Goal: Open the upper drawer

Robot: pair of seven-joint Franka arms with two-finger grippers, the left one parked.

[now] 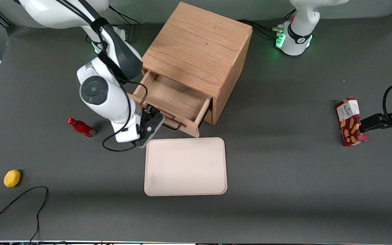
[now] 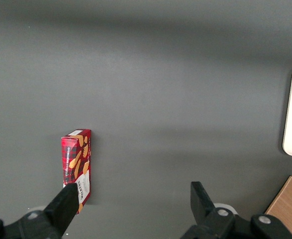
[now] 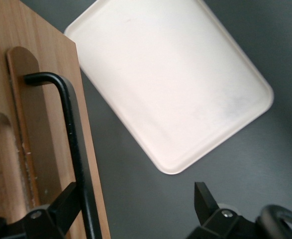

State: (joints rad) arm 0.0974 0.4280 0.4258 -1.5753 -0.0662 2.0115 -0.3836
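Note:
The boxy oak cabinet (image 1: 199,51) stands at the middle of the table. Its upper drawer (image 1: 174,98) is pulled out toward the front camera, and its shallow wooden tray is bare inside. The dark bar handle (image 1: 173,128) sits on the drawer front; in the right wrist view the handle (image 3: 71,129) runs along the drawer front (image 3: 46,89). My gripper (image 1: 158,117) is at the handle end nearer the working arm. In the right wrist view the gripper (image 3: 136,196) is open, with the bar between the fingers and close to one finger (image 3: 66,204). The lower drawer is hidden.
A cream tray (image 1: 185,166) lies flat just nearer the front camera than the drawer and also shows in the right wrist view (image 3: 170,84). A red bottle (image 1: 80,127) and a lemon (image 1: 12,178) lie toward the working arm's end. A cookie box (image 1: 349,120) lies toward the parked arm's end.

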